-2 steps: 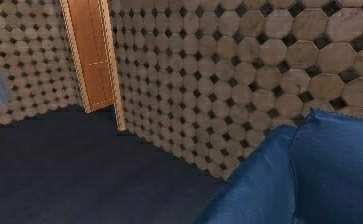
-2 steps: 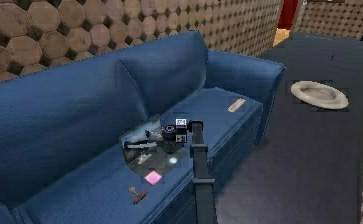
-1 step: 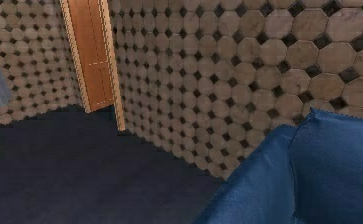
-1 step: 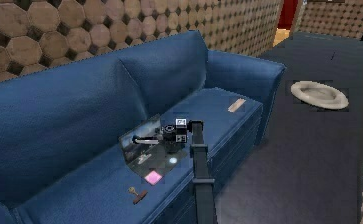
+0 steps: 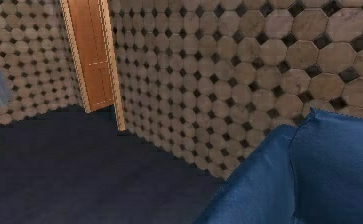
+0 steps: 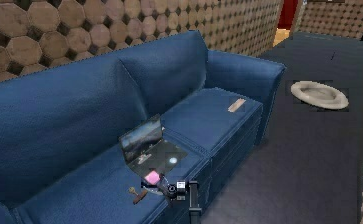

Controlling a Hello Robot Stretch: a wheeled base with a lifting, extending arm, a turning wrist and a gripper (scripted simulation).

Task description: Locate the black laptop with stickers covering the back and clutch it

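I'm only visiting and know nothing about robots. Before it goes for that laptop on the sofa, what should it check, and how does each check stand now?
1. Laptop found: ok, it stands open on the blue sofa seat.
2. Tool brought near: ok, it shows just below the laptop in the arm side view.
3. Tool carrying nothing: cannot tell, a small pink thing lies right at it.
4. Way to the laptop free: probably not ok, the pink thing sits between.
5. Stickers on the back: cannot tell.

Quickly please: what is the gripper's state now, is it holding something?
Gripper: cannot be told whether it holds anything; the blue sofa seat lies behind it.
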